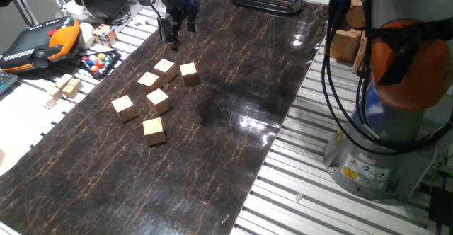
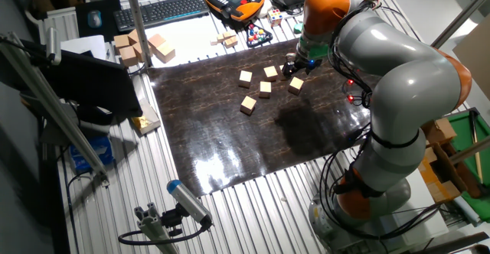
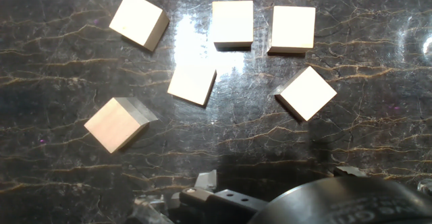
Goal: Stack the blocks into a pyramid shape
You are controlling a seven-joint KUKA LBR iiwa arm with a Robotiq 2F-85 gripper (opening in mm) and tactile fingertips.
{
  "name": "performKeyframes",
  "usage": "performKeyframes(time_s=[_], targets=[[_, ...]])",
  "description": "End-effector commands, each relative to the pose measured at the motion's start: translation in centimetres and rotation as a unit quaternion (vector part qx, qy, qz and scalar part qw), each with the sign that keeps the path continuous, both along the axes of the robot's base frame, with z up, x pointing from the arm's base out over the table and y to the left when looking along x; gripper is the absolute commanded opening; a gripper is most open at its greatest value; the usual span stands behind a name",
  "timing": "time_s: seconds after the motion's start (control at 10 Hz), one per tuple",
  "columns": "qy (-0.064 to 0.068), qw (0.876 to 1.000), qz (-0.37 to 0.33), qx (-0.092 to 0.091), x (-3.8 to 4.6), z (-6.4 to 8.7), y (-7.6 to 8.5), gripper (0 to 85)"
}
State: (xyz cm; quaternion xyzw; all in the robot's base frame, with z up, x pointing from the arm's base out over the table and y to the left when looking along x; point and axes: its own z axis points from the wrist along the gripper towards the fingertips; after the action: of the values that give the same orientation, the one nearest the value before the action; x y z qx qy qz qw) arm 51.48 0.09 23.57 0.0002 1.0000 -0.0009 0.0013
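Six blocks [image 1: 154, 131] lie loose and single-layer on the dark mat [image 1: 212, 157] on the bench [image 1: 283, 192], none stacked, no containers among them. Gripper [image 1: 173, 39] hangs empty above the mat just beyond the far edge of the cluster, its jaws apparently parted. Nearest to it are blocks [image 1: 165, 69] and [image 1: 189, 73], so the reach runs from the gripper back toward the cluster; cubes have no long axis.

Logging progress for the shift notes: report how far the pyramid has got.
Nothing is stacked yet. All six blocks lie singly on the dark mat, scattered loosely, none on top of another. The hand hangs above the mat just beyond the cluster and holds nothing. The whole build is left: a base row, then the upper layers.
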Motion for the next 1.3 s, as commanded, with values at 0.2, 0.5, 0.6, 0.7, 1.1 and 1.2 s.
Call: performKeyframes(time_s=[0.2, 0.5, 0.6, 0.7, 1.1, 1.2], targets=[[0.003, 0.998, -0.061, -0.03, 0.04, 0.15, -0.09, 0.7], [0.005, 0.998, -0.061, -0.028, 0.04, 0.06, -0.2, 0.7], [0.005, 0.998, -0.062, -0.026, 0.06, 0.03, -0.22, 0.7], [0.003, 0.998, -0.063, -0.026, 0.12, -0.02, -0.23, 0.7], [0.002, 0.997, -0.068, -0.027, 0.38, -0.35, -0.25, 0.7], [0.001, 0.997, -0.072, -0.029, 0.56, -0.6, -0.26, 0.7]])
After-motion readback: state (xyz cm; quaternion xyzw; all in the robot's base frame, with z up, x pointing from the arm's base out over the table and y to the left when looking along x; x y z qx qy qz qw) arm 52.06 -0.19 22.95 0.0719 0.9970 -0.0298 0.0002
